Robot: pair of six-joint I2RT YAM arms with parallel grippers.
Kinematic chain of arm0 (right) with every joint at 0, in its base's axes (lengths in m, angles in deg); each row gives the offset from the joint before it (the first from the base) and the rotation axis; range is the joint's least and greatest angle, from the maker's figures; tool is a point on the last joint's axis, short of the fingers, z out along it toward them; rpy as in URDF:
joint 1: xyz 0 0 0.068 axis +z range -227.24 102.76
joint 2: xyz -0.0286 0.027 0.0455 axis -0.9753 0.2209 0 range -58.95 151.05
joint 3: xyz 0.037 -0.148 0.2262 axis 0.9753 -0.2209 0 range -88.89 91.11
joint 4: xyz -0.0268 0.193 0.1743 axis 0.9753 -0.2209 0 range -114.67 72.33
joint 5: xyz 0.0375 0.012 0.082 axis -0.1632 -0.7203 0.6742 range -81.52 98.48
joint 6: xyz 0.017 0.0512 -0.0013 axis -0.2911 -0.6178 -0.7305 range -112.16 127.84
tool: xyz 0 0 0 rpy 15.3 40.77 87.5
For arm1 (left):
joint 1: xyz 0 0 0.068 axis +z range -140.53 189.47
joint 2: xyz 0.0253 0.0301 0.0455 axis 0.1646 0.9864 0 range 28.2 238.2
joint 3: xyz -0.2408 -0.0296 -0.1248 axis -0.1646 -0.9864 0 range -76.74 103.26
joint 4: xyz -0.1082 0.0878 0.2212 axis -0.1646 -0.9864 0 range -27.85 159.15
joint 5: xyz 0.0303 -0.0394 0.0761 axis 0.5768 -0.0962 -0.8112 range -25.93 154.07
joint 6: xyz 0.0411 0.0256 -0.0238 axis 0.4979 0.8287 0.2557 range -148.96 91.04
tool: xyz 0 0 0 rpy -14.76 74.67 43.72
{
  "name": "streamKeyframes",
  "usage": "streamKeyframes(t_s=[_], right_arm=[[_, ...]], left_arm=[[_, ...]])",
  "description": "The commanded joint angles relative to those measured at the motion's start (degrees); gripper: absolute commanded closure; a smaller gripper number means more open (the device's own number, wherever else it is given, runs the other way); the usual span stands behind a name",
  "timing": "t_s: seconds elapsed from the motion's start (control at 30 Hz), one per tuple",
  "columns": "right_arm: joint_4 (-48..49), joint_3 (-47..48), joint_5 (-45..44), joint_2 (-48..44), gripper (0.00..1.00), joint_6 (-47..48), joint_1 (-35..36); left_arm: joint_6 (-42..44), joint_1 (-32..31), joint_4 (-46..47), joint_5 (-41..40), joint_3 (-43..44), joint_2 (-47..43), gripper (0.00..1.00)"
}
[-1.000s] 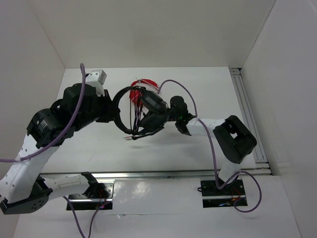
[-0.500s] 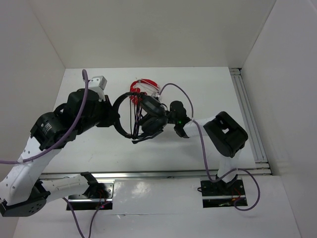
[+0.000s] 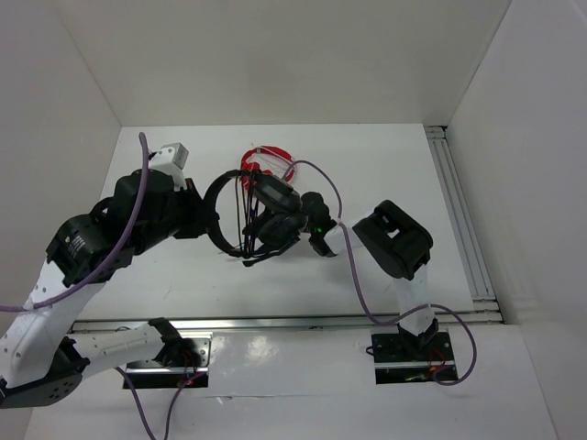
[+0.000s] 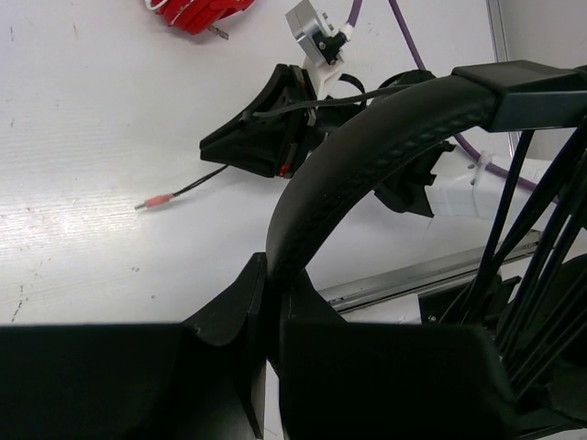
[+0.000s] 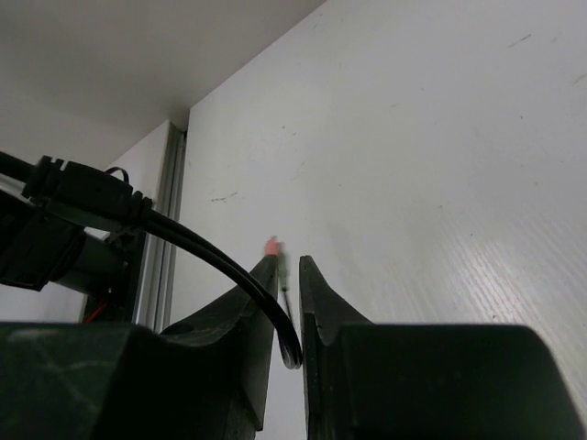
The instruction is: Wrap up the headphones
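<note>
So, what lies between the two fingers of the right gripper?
The thin black cable of the headphones lies there: it runs down into the narrow gap between the fingers of the right gripper. The right wrist view shows this.

Black headphones [image 3: 275,200] aloft, thin dark cable [image 4: 509,211] in loops across round headband [image 4: 367,147].

Left arm [image 3: 92,243]: reaches forward and inward, elbow raised. Left gripper [image 4: 273,293] is clamped tight on the headband of the headphones [image 4: 367,151].

Right arm [image 3: 394,240]: elbow folded back, forearm pointing left. Right gripper [image 5: 289,275] has its fingers a narrow slit apart, the headphones' cable loose between them.
</note>
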Motion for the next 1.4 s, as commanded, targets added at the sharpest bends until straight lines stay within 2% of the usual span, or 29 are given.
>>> streamKeyframes(t_s=[0.0,0.23,0.33,0.43,0.67,0.93,1.37], right_arm=[[6.16,3.24,-3.79,1.94,0.77,-2.22,0.31],[6.68,6.41,-8.54,4.84,0.76,-4.41,0.31],[8.87,7.63,-8.02,6.33,0.75,-6.00,0.31],[9.49,7.64,-8.02,7.04,0.72,-6.62,0.93],[10.73,6.32,-12.14,9.94,0.72,-6.62,3.82],[12.75,6.32,-12.15,13.28,0.72,-6.62,5.59],[17.23,-3.08,-11.45,12.76,0.72,-6.09,5.67]], left_arm=[[-3.03,-0.27,6.27,1.46,-0.01,-2.16,1.00],[-3.64,-0.27,6.27,1.99,-1.68,-3.83,1.00],[-3.64,-0.27,6.80,1.99,-2.73,-4.36,1.00],[-3.64,-0.27,6.80,1.47,-2.73,-4.36,1.00],[-4.26,-0.27,8.02,1.46,-2.73,-3.84,1.00],[-4.26,-0.27,8.03,0.94,-2.73,-4.36,1.00],[-4.26,-0.27,5.22,-3.63,-0.01,-3.83,1.00]])
